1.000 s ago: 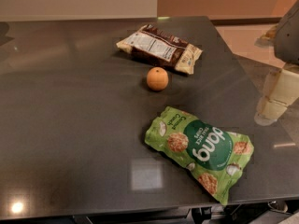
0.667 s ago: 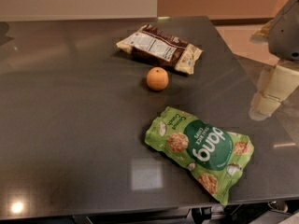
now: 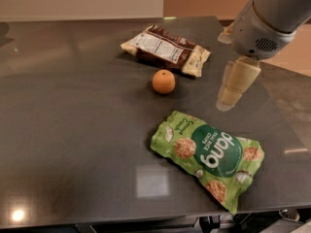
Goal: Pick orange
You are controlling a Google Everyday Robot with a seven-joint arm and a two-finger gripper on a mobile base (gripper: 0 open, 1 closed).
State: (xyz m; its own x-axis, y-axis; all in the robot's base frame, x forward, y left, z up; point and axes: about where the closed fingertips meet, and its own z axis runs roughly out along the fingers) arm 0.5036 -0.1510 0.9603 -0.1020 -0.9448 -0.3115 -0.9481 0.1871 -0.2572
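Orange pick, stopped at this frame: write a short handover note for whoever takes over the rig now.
Hand: the cream-coloured hand hangs above the dark grey table, to the right of the fruit in the picture. It is apart from the fruit and holds nothing.
Things: the small round orange fruit sits on the table, close in front of the brown-and-white snack bag. The green snack bag lies nearer the camera, apart from the fruit.
Done: nothing grasped yet; the fruit is untouched.
Left: bring the hand over the fruit, grasp it, lift it.
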